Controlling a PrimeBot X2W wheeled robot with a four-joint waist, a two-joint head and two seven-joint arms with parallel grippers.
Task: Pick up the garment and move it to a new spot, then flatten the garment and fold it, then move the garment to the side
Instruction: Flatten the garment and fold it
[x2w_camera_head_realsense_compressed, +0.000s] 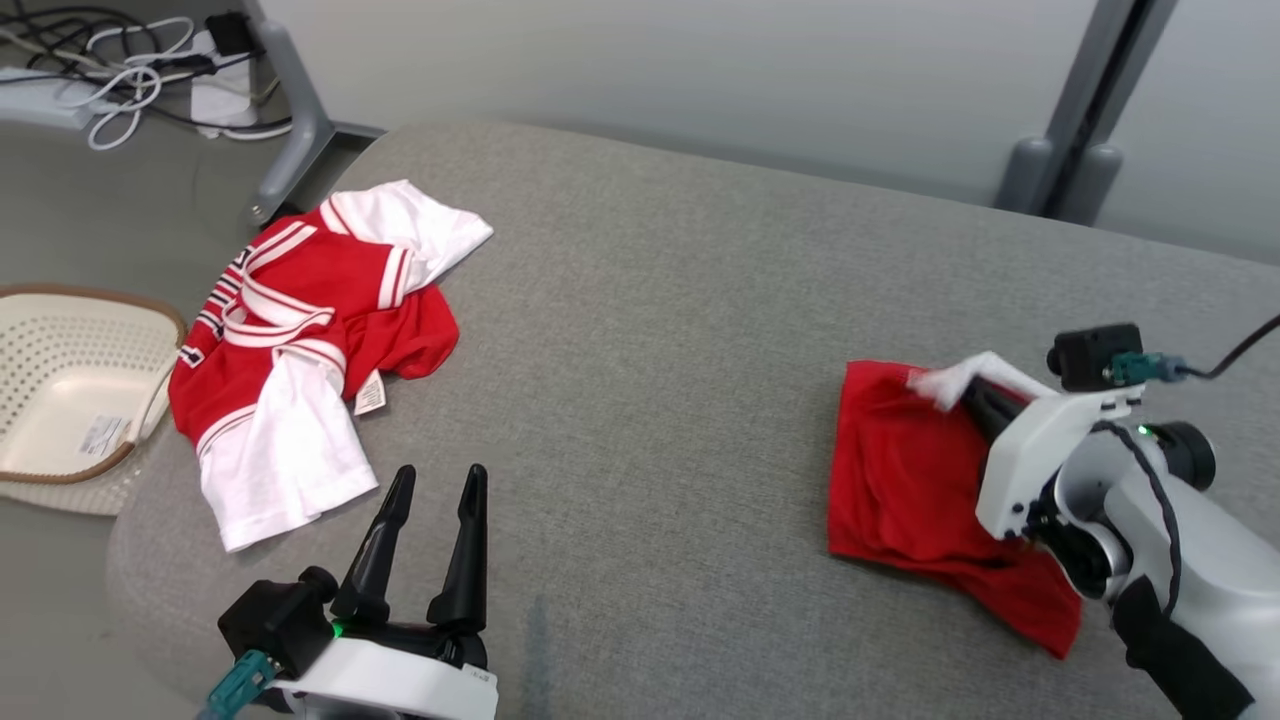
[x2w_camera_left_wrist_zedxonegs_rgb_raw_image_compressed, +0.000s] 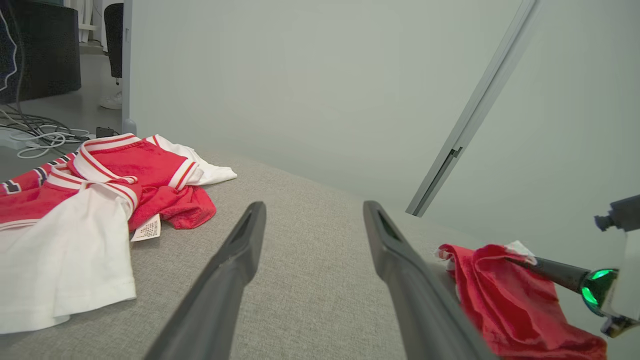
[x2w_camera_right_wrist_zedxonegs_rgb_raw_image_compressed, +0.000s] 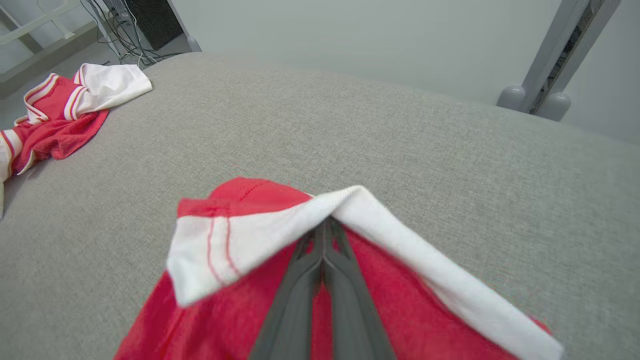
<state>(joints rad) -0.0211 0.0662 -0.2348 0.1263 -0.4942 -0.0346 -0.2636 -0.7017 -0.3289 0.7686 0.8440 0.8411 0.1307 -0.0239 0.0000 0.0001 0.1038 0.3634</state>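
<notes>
A crumpled jersey lies far left on the gray cushion; my left gripper hangs spread wide, empty. At right, my right gripper (fingers pinched together) grips the white hem of the red garment.

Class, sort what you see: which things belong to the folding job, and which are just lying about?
Job: red garment, right end effector shut on it, open left end effector, grey padded surface.
Lying about: crumpled red-and-white jersey, basket, floor cables.

No legible text — jersey tag, basket sticker too small
</notes>
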